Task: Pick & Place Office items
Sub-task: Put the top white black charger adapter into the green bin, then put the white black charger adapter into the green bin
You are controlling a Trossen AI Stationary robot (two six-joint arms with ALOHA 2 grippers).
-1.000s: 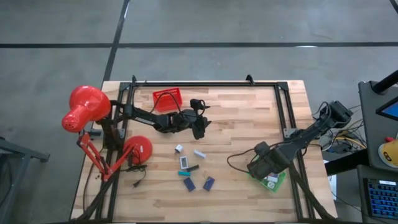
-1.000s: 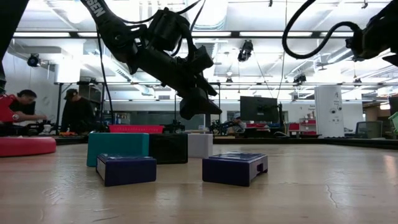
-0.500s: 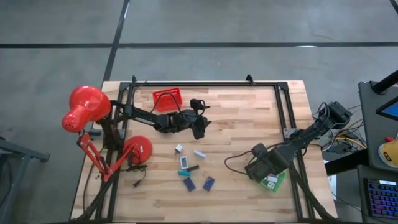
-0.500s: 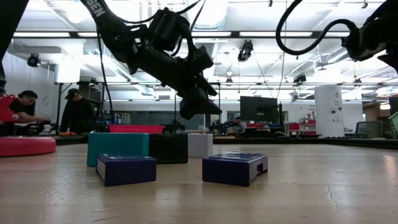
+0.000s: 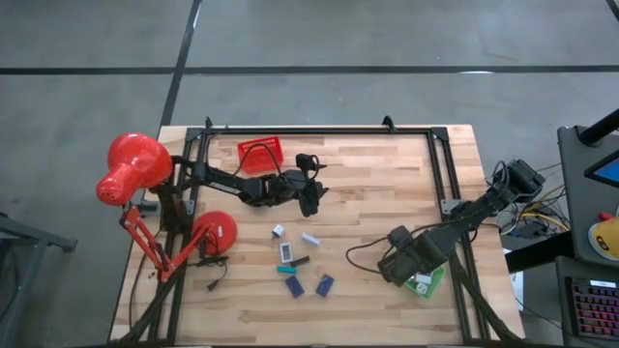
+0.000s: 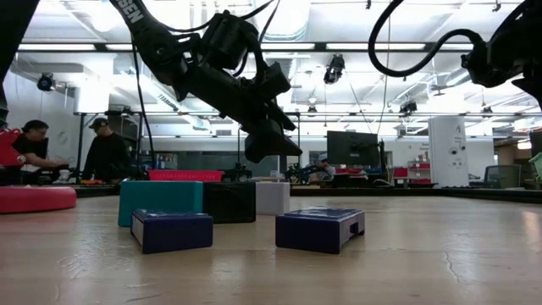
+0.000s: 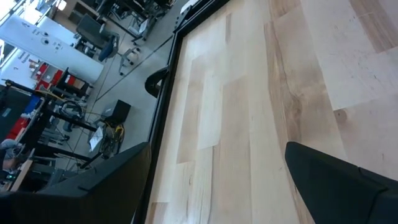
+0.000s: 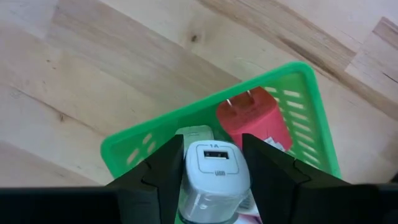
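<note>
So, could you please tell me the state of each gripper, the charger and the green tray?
left gripper: open, empty.
right gripper: shut on the white charger.
white charger: held over the green tray.
green tray: holds a red plug.

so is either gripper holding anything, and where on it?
Right gripper holds a white USB charger by its two sides, above the green tray. Left gripper is open and empty.
</note>
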